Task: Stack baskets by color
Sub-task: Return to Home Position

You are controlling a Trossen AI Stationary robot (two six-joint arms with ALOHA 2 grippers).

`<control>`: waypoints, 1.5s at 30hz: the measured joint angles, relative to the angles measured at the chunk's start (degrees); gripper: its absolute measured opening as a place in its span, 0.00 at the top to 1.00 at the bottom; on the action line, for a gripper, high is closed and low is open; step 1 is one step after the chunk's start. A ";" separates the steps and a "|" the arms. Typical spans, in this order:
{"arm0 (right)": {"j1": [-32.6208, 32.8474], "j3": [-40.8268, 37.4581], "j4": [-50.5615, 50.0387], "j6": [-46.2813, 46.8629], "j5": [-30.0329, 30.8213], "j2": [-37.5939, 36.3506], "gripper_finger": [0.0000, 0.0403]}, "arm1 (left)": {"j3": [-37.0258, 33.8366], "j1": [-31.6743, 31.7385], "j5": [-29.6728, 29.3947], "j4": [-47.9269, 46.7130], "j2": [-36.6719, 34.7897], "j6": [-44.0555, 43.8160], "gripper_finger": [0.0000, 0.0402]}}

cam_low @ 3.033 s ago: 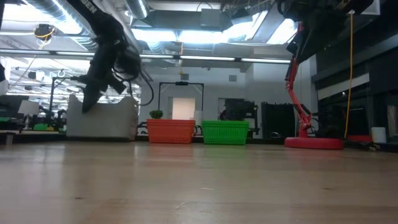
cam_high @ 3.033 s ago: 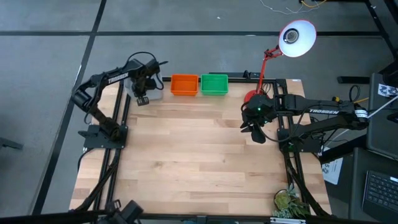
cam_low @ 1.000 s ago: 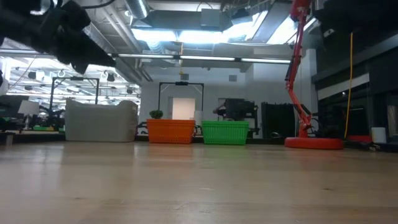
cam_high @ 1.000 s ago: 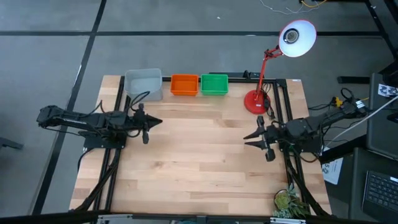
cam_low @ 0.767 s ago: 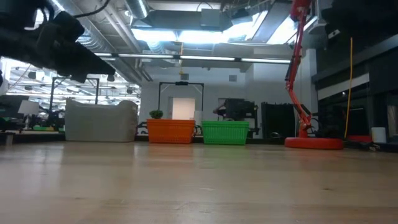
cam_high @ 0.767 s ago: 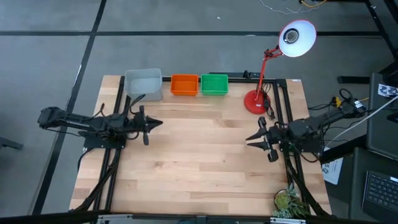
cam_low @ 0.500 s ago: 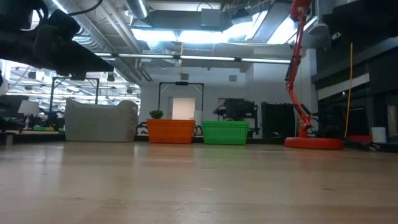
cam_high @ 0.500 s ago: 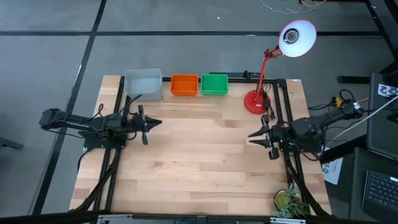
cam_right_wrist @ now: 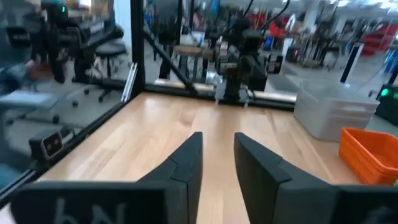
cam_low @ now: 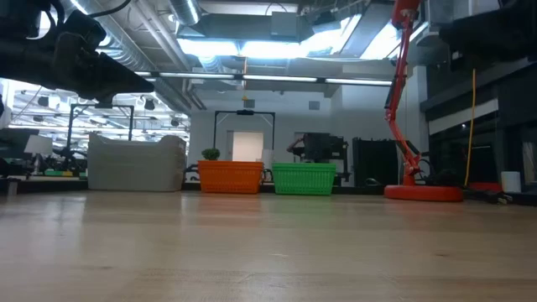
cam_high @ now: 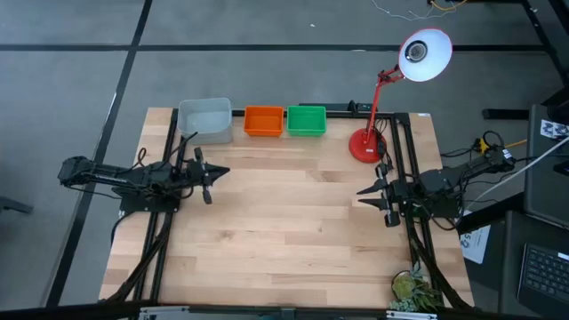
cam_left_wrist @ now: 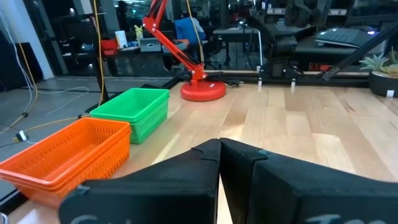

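Along the table's far edge three stacks of baskets stand side by side on their bottoms: pale grey-white (cam_high: 205, 119), orange (cam_high: 263, 120) and green (cam_high: 307, 119). The low view shows them as grey-white (cam_low: 137, 162), orange (cam_low: 230, 176) and green (cam_low: 304, 178). My left gripper (cam_high: 222, 171) hovers level at the table's left side, shut and empty, its tips (cam_left_wrist: 219, 144) pointing across the table. My right gripper (cam_high: 363, 194) hovers level at the right side, open (cam_right_wrist: 217, 140), nothing between its fingers. Both are well clear of the baskets.
A red desk lamp stands with its base (cam_high: 364, 144) at the far right, close to my right arm, its stem rising in the low view (cam_low: 401, 126). A small plant (cam_high: 413, 292) sits at the near right corner. Bare wood (cam_high: 284, 222) lies between the arms.
My left gripper has drawn back a little toward the table's left edge and risen, staying shut. My right gripper has drawn back toward the right edge, its fingers still apart. The baskets have not moved.
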 joint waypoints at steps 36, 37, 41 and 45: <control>-4.20 -10.03 0.14 -7.46 -4.89 -13.94 0.77 | 0.00 -0.02 -0.02 0.03 -0.02 -0.11 1.00; -4.85 -10.03 -0.92 -6.94 -4.92 -15.44 0.77 | 0.00 0.00 -0.02 0.03 -0.02 -0.11 1.00; -6.75 -10.01 0.03 -5.78 -5.05 -16.18 0.77 | 0.02 -0.02 -0.04 0.05 -0.02 -0.11 1.00; -7.69 -10.01 -0.91 -5.75 -5.05 -16.17 0.77 | 0.02 -0.01 -0.02 0.07 -0.02 -0.11 1.00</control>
